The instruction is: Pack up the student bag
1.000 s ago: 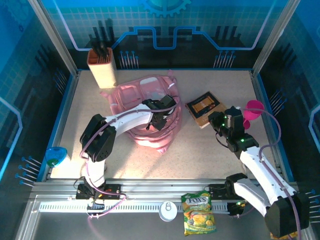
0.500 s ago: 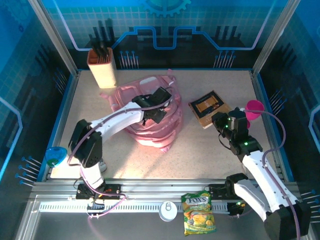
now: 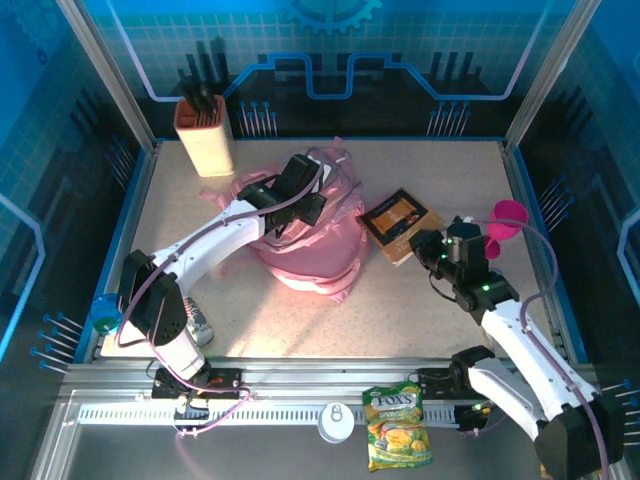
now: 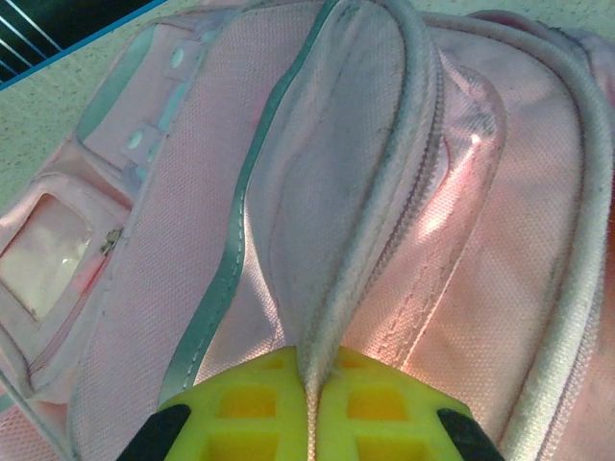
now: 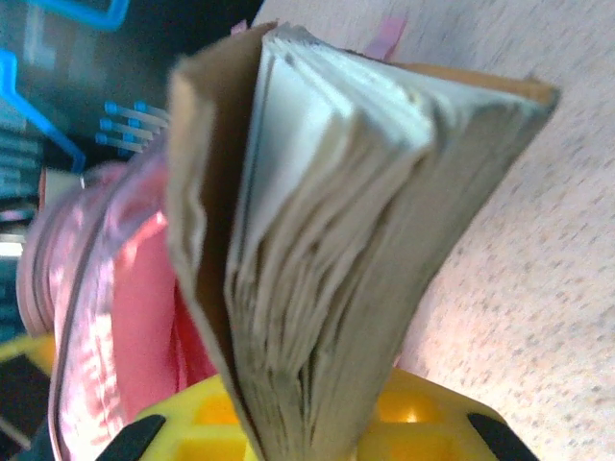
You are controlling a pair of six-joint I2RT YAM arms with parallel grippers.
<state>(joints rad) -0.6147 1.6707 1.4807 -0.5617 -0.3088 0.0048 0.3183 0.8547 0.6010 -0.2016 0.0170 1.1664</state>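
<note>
The left gripper is pinching the edge of the bag; the right gripper is clamping the book. The thin edge may be slipping free, closing the bag.

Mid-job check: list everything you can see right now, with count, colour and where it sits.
student bag: one, pink, centre of the table
book: one, brown cover, just right of the bag, in the right gripper's grip
holder: one, tan, dark handles sticking out of the top, far left corner of the table
funnel-shaped cup: one, magenta, right edge of the table
blue object: one, blue, near left edge, too small to identify
candy bag: one, yellow-green, near rail between the arm bases
round disc: one, white, just left of the candy bag
left gripper: one, yellow pads, shut on a fold of the bag
right gripper: one, yellow pads, shut on the book
</note>
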